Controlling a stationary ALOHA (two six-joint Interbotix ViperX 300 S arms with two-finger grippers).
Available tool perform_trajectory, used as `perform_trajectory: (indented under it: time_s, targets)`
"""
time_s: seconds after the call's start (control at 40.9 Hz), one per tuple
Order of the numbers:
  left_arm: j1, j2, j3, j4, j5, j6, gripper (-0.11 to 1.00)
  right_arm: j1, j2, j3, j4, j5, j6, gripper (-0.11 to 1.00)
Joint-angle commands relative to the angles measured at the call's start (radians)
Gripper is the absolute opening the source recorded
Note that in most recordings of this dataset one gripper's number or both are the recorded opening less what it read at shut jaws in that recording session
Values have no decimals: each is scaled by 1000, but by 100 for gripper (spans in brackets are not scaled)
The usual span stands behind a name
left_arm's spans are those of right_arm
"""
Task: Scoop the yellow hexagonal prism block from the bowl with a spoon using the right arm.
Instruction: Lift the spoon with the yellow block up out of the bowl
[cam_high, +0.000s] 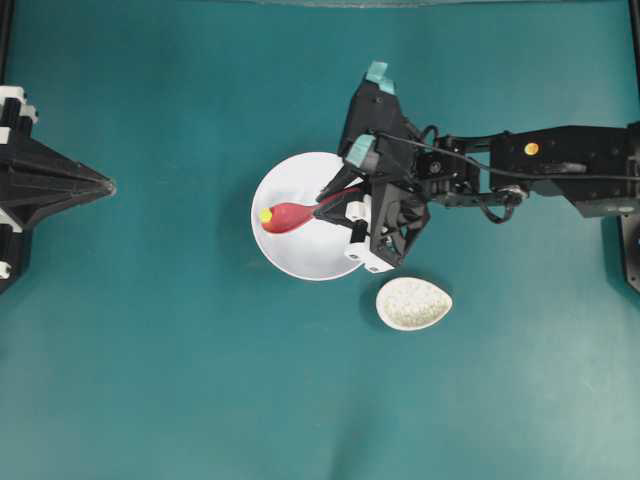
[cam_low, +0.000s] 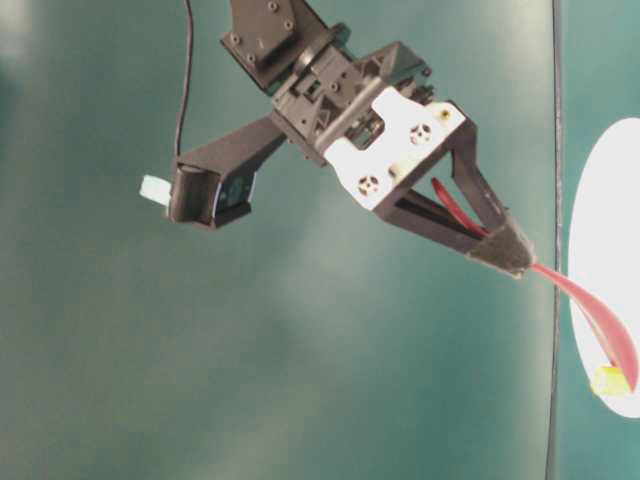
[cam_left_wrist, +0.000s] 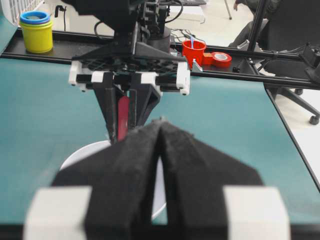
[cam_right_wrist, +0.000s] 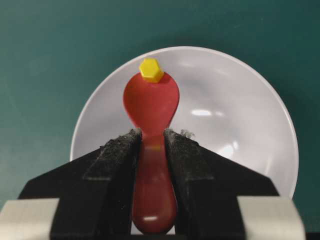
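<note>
The overhead view looks straight down on the teal bench (cam_high: 150, 350), taking in the white bowl (cam_high: 300, 245) near its middle. The table-level view sits close and turned on its side, catching only the bowl's (cam_low: 605, 200) edge at right. The left wrist camera looks level across the bench toward its far edge, past its own fingers (cam_left_wrist: 125, 175). The right wrist camera looks closely down into the bowl (cam_right_wrist: 235, 125), shared by all views.
</note>
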Motion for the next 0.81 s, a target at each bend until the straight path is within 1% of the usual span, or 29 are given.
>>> perform_trajectory:
  time_s: [0.0,0.245,0.367,0.465,0.514,0.563,0.661,0.734,0.783]
  targets:
    - [-2,3,-29,2,-9,0,-1,6,-38,3,2,-35,-2,23]
    - [-3,3,-29,2,-9,0,-1,17,-80,63,-2,-138,-3,23]
    - [-2,3,-29,2,-9,0,-1,26,-112,107,-5,-232,-9,23]
    - [-3,3,-29,2,-9,-2,-1,34,-147,155,-8,-337,-15,23]
    - [-3,3,-29,2,-9,-2,-1,37,-166,181,-15,-400,-17,23]
    - [-3,3,-29,2,-9,-2,-1,38,-186,210,-32,-480,-17,23]
    - [-5,3,-29,2,-9,-2,-1,43,-219,258,-61,-595,-17,23]
    - [-9,3,-29,3,-9,-2,-1,43,-238,282,-77,-647,-17,23]
    - [-12,3,-31,3,-9,-2,-1,43,-252,296,-83,-661,-17,23]
